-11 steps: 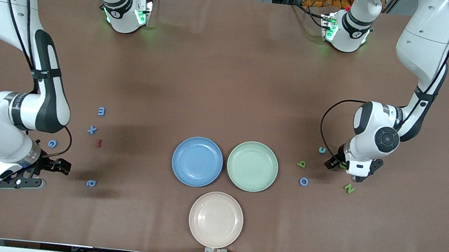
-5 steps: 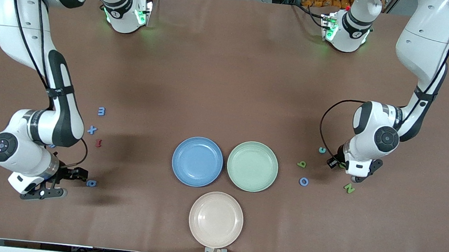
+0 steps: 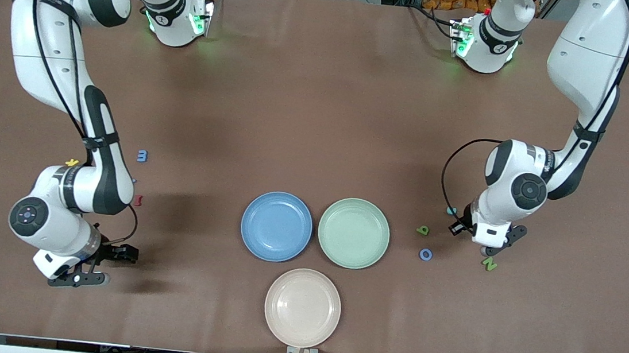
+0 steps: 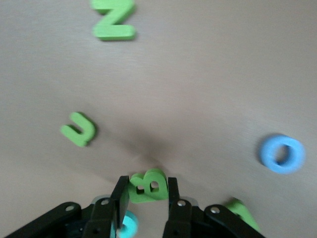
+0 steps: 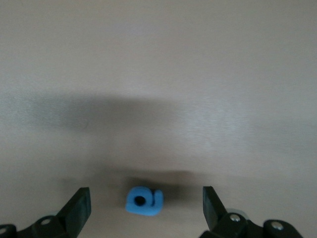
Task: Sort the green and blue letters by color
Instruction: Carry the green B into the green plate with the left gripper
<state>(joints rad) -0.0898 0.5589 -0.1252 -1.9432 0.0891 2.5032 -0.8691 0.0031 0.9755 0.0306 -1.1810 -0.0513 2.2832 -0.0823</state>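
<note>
My left gripper (image 4: 146, 192) is shut on a green letter B (image 4: 148, 184); in the front view it (image 3: 484, 242) hangs low over the table at the left arm's end. Around it lie a green N (image 3: 489, 263), a green b (image 3: 422, 229), a blue O (image 3: 426, 254) and a teal c (image 3: 451, 211). My right gripper (image 5: 144, 207) stands open astride a blue letter (image 5: 143, 201) lying on the table, fingers apart from it. In the front view that gripper (image 3: 104, 266) hides this letter. A blue m (image 3: 142, 155) lies farther from the camera.
A blue plate (image 3: 250, 239), a green plate (image 3: 376, 251) and a beige plate (image 3: 277, 326) stand mid-table, all bare. A dark red letter (image 3: 138, 200) and a yellow letter (image 3: 72, 162) lie by the right arm. The left wrist view also shows a green curved letter (image 4: 78, 129).
The right arm swung toward the table's middle and now stands over the blue letter. The left gripper closed on the green B and shifted slightly toward the plates.
</note>
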